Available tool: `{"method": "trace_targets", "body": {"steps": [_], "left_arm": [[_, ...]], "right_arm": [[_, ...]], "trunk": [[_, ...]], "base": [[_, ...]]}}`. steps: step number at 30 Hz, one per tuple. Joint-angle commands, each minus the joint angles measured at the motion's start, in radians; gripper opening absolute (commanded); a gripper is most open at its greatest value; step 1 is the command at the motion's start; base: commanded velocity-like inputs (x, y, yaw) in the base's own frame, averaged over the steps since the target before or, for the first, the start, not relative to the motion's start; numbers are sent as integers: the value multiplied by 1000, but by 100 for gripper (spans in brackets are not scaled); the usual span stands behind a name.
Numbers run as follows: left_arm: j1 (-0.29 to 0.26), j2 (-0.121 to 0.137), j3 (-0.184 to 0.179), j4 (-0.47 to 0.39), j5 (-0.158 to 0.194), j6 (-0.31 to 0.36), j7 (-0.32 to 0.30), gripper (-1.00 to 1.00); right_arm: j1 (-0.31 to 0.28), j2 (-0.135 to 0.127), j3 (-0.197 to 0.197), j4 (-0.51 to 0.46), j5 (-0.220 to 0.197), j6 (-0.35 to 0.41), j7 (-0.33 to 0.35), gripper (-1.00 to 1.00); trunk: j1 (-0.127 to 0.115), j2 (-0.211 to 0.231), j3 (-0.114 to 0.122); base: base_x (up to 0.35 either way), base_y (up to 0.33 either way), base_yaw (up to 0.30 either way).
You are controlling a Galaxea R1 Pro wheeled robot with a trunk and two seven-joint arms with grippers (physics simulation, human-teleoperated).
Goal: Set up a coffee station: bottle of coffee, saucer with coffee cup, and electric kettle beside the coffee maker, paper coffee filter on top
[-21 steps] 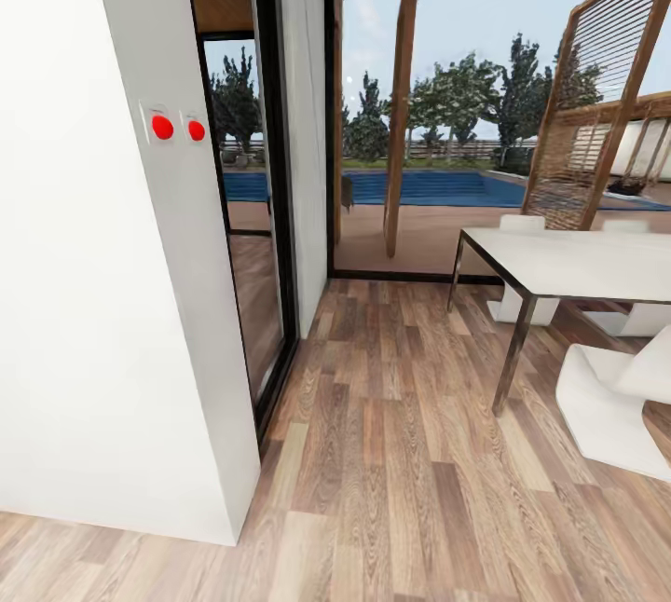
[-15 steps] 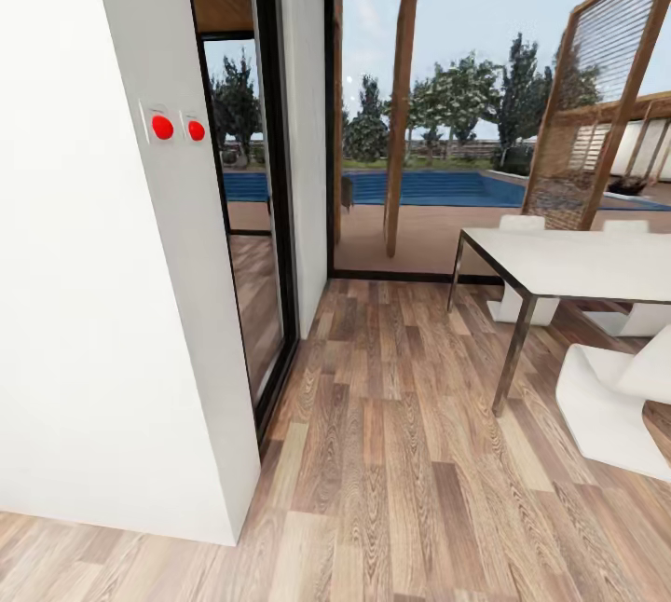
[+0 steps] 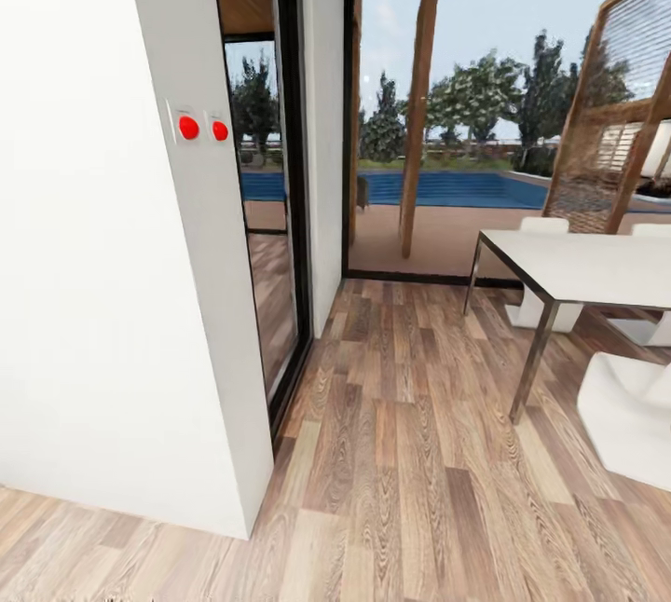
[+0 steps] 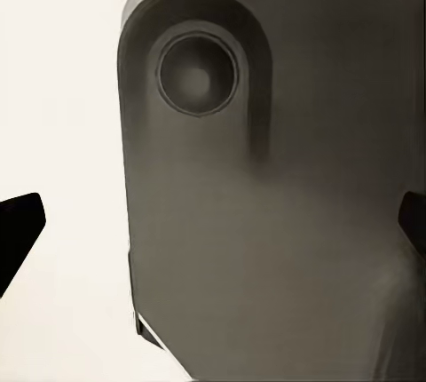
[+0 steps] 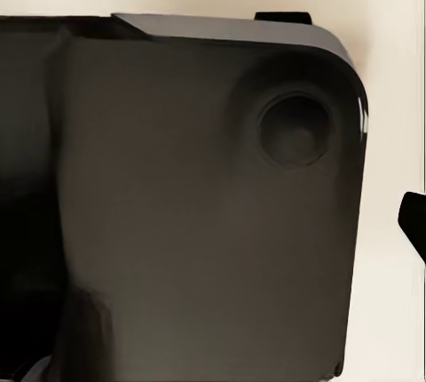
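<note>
I am on the move through a room with a wooden floor (image 3: 410, 453), facing a glass wall with a pool behind it. In the left wrist view, my left gripper (image 4: 213, 226) is open. Its black fingertips (image 4: 18, 231) sit at the two side edges of the picture, and a dark grey panel of my own body lies behind the empty gap. In the right wrist view, my right gripper (image 5: 213, 222) is open too. One black fingertip (image 5: 413, 222) shows at the edge against a pale background, beside the same kind of dark panel.
A white wall corner (image 3: 140, 322) with two red switches (image 3: 189, 127) stands close on the left, with a black-framed glass door (image 3: 275, 239) beside it. On the right are a white dining table (image 3: 596, 266) on metal legs and a white chair (image 3: 634, 416). Open floor runs between them.
The whole head picture has shifted to the right, so the camera has turned left. The wall corner and the table sit further right in the frame. Nothing in the room has moved.
</note>
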Motion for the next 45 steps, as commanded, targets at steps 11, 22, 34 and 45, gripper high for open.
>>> {"method": "trace_targets", "body": {"steps": [11, 22, 34, 45], "left_arm": [[0, 3, -1, -14, -1, -64, -2, 100], [-3, 21, 26, -15, 61, -201, 70, 100], [-5, 18, 22, -15, 63, -201, 74, 100], [-2, 19, 19, -14, 59, -201, 77, 100]], "right_arm": [[0, -5, -1, -30, 0, -47, -2, 100], [0, -39, -2, -29, -2, -81, -3, 100], [0, -80, -72, -27, -21, -109, -2, 100], [0, -81, -76, -26, -22, -109, -2, 100]], "trunk": [[0, 0, -6], [0, 0, -13], [0, 0, -23], [0, 0, -35]], "base": [[0, 0, 246], [0, 0, 254], [0, 0, 257], [0, 0, 207]]}}
